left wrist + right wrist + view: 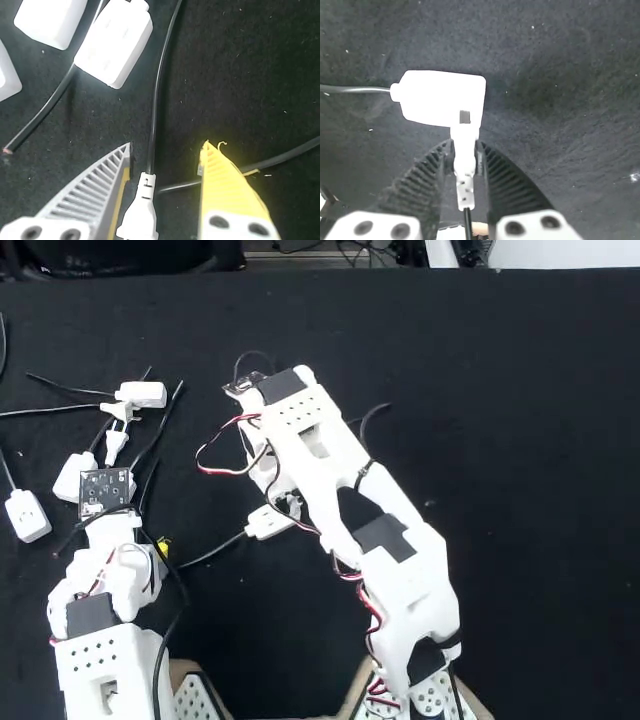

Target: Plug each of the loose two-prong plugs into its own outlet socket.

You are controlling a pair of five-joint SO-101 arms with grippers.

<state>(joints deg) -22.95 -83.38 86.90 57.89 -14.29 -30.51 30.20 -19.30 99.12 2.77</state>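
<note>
- The right gripper (pixel 465 146) is clamped tight on a white plug (pixel 465 175). The plug's long axis runs straight out between the jaws.
- The plug's nose meets the near face of a socket block (pixel 440 97) directly ahead, square on to it. How deep the prongs sit cannot be told.
- The block's own cord (pixel 350 90) leaves from one end, crosswise to the plug. I judge a straight push along the plug's axis is what finishes this pair, and the block may slide on the black table (pixel 520 390) unless it is braced.
- The left gripper (pixel 166 147) is about half open and holds nothing. A loose plug (pixel 142 210) lies on the cloth between its fingers (pixel 100 190), closer to the grey one.
- This plug's black wire (pixel 160 90) runs away from the wrist, so the prongs probably point back toward the arm.
- A second socket (pixel 116 42) lies farther out, beside that wire and off to the grey finger's side. Once gripped, the loose plug would likely need turning round before it faces this socket.
</note>
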